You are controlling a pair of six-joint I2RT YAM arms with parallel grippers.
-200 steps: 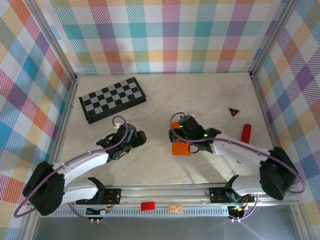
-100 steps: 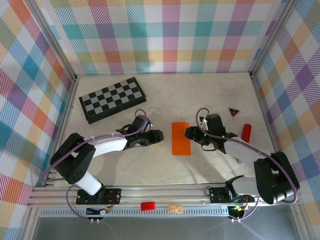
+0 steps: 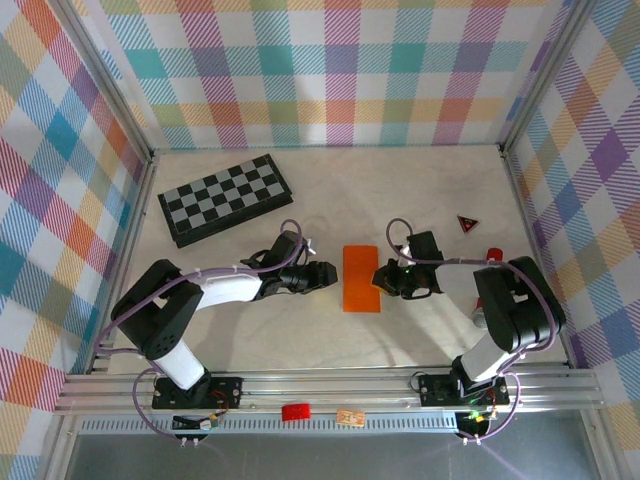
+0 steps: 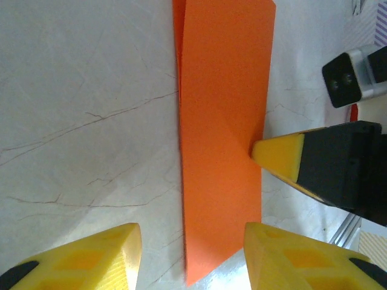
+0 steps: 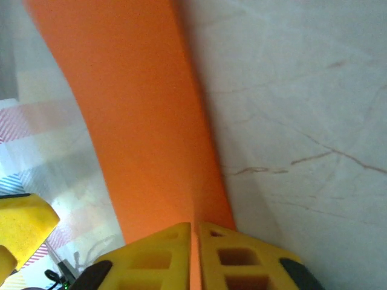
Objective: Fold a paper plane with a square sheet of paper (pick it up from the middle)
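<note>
The square sheet of paper (image 3: 361,279) is bright orange and lies mid-table, folded into a narrow rectangle rather than a paper plane. My right gripper (image 3: 383,277) is at its right long edge and shut on that edge (image 5: 195,254); the paper (image 5: 139,121) rises slightly into the jaws. My left gripper (image 3: 325,272) is low at the sheet's left side and open. Its yellow fingers (image 4: 91,260) stand apart, with one end of the paper (image 4: 222,133) between them on the table. The right gripper's fingertip (image 4: 278,154) meets the sheet's right edge in the left wrist view.
A black-and-grey checkerboard (image 3: 225,198) lies at the back left. A dark red triangle (image 3: 467,223) and a red cylinder (image 3: 493,253), partly behind the right arm, sit at the right. Plaid walls close three sides, and a metal rail (image 3: 330,385) runs along the front.
The right gripper came down from above the sheet to its right side and shut on the edge. The left arm reached right to the sheet's left side and its jaws narrowed.
</note>
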